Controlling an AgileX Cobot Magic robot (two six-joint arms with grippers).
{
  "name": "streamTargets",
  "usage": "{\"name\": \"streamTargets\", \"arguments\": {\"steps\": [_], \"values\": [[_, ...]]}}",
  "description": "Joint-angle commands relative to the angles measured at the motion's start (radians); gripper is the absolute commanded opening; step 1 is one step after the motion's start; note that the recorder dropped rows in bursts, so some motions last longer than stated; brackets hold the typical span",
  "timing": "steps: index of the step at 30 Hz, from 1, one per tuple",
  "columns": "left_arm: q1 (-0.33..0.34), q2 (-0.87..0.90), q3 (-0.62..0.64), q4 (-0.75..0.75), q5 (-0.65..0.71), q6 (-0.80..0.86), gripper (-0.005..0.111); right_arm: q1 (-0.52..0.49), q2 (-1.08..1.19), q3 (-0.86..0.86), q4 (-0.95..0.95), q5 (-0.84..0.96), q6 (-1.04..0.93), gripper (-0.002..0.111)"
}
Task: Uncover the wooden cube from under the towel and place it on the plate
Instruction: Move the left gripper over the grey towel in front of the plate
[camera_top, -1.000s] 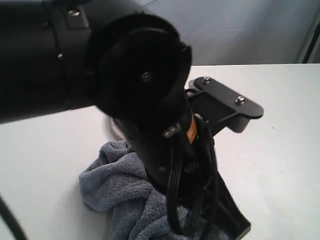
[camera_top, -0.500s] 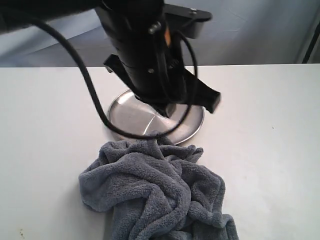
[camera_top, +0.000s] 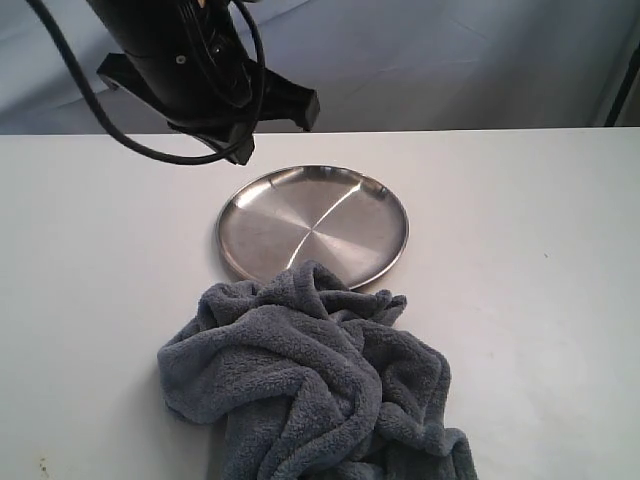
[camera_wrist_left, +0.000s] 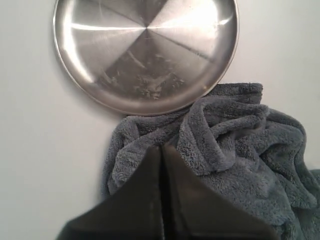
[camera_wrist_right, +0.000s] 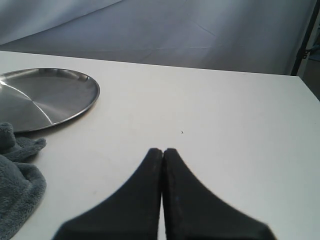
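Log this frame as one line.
towel: bunched, edge at plate rim | cube: not in view | plate: no cube | left pincer: shut, holding nothing | right pincer: shut, holding nothing

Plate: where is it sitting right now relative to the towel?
In the exterior view the plate sits empty near the centre, just beyond the bunched towel, whose far fold laps over its near rim.

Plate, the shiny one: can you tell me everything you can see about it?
The plate is round and looks like silvery brushed metal, with faint lines meeting at its middle and a low raised rim. It lies flat on the white table, and nothing lies in it. A fold of the fluffy blue-grey towel lies over its near rim.
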Motion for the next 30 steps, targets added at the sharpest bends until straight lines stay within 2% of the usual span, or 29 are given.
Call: {"name": "streamTargets", "arguments": {"steps": [1, 5, 11, 18, 21, 25, 26, 29, 30], "values": [[0.002, -0.051, 0.052, 0.032, 0.0, 0.043, 0.0, 0.0, -0.006, 0.003, 0.005, 0.012, 0.004, 0.003], [0.002, -0.112, 0.173, 0.1, 0.0, 0.041, 0.0, 0.0, -0.006, 0.003, 0.005, 0.012, 0.004, 0.003], [0.002, -0.208, 0.356, 0.1, 0.0, 0.041, 0.0, 0.0, -0.006, 0.003, 0.005, 0.012, 0.004, 0.003], [-0.015, -0.311, 0.493, 0.048, 0.0, 0.043, 0.0, 0.0, -0.006, 0.003, 0.005, 0.012, 0.004, 0.003], [-0.079, -0.343, 0.555, 0.052, 0.0, 0.05, 0.0, 0.0, -0.006, 0.003, 0.005, 0.012, 0.004, 0.003], [-0.212, -0.344, 0.599, 0.048, 0.0, 0.041, 0.0, 0.0, -0.006, 0.003, 0.005, 0.012, 0.004, 0.003], [-0.278, -0.34, 0.603, 0.005, 0.0, 0.039, 0.0, 0.0, -0.006, 0.003, 0.005, 0.012, 0.004, 0.003], [-0.375, -0.332, 0.603, -0.117, -0.004, 0.039, 0.0, 0.0, -0.006, 0.003, 0.005, 0.012, 0.004, 0.003], [-0.412, -0.323, 0.601, -0.161, -0.05, 0.042, 0.0, 0.0, -0.006, 0.003, 0.005, 0.012, 0.004, 0.003]]}}
